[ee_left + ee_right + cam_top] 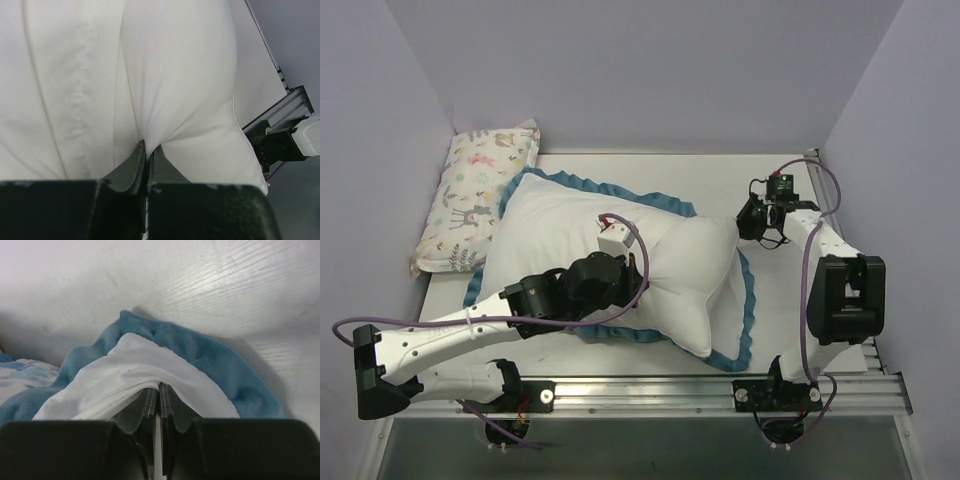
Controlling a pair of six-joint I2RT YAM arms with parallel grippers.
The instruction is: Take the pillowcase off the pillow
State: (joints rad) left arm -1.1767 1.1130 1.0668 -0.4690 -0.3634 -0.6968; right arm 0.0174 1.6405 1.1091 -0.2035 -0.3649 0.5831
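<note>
While cloth sat pinched at two spots, progress: early by the look of it; the pillowcase (748,310) was not yet off, its blue ruffle (610,187) ringing most of the pillow (560,225).
Location: both lay on the table (775,290), white side up.
Left gripper (148,147): jaws closed, pinching white cloth at the pillow's middle.
Right gripper (159,387): jaws closed on the pillowcase's white edge beside the ruffle, at the far right corner.
Left to do: seemingly nearly the whole pull-off.

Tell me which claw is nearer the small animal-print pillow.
Left. The left claw pinches the pillowcase a little to the right of the small animal-print pillow. The right claw grips the pillowcase's far right edge, farther away.
</note>
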